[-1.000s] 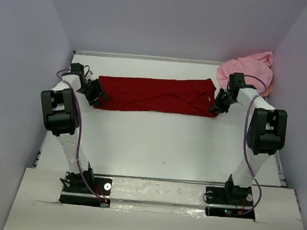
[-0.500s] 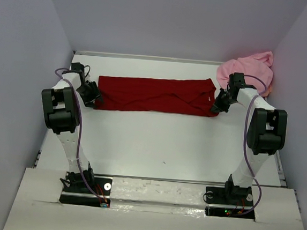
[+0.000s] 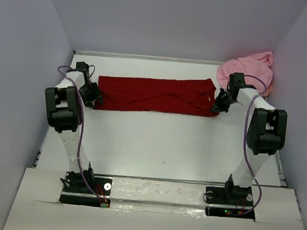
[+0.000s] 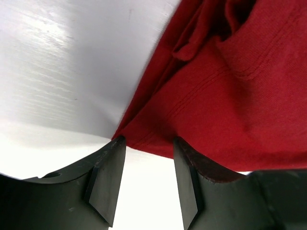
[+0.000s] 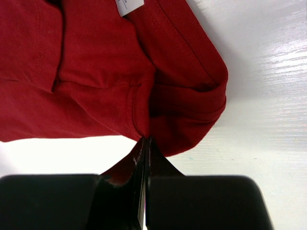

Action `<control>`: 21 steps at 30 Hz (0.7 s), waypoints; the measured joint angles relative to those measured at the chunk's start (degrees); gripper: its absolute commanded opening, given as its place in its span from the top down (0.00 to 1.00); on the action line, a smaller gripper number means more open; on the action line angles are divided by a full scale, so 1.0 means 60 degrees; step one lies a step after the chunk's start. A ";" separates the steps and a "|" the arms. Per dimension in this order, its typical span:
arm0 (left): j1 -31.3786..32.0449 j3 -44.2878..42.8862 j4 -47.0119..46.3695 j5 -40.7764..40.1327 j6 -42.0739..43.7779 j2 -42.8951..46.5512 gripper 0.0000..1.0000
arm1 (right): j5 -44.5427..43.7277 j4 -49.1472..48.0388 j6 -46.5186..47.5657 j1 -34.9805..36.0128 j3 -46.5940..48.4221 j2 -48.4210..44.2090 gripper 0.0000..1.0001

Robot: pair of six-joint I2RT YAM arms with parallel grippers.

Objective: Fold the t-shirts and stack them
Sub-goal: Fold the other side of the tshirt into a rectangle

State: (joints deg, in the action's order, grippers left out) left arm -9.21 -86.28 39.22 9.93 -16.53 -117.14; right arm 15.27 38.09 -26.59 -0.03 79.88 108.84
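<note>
The dark red t-shirt [image 3: 155, 94] lies folded into a long band across the back of the table. My left gripper [image 3: 93, 95] is at its left end, open, with the shirt's near corner [image 4: 144, 136] just at the tips and white table between the fingers [image 4: 108, 182]. My right gripper [image 3: 217, 106] is at the shirt's right end, shut on a fold of the red cloth [image 5: 163, 120], which bunches at the tips of the right gripper [image 5: 146, 141]. The light pink t-shirt [image 3: 248, 69] sits crumpled in the back right corner.
Grey walls close in the table on the left, back and right. The pink shirt lies just behind the right arm's wrist [image 3: 239, 85]. A white label [image 5: 128, 5] shows on the red shirt near its right end.
The right jaws have closed on the red shirt's right end. The left gripper has shifted slightly left and down at the shirt's left end, still open.
</note>
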 measured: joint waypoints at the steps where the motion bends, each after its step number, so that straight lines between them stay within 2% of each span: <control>1: 0.0000 0.0000 0.0015 -0.0098 0.0000 0.0011 0.43 | 0.0000 0.0004 0.0004 0.0000 0.0000 0.0000 1.00; 14: -0.0004 0.0000 0.0138 -0.0608 0.0000 0.0933 0.42 | 0.0029 0.0000 0.0004 0.0000 0.0000 0.0066 1.00; 21: -0.0047 0.0368 -0.0055 -0.0586 0.0000 0.0969 0.43 | 0.0033 0.0000 0.0004 0.0000 0.0004 0.0069 1.00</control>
State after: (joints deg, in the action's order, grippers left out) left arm -9.50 -84.07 38.89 6.42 -16.53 -111.33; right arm 15.46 38.09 -26.57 -0.03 79.90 109.25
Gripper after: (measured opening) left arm 0.575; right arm 0.009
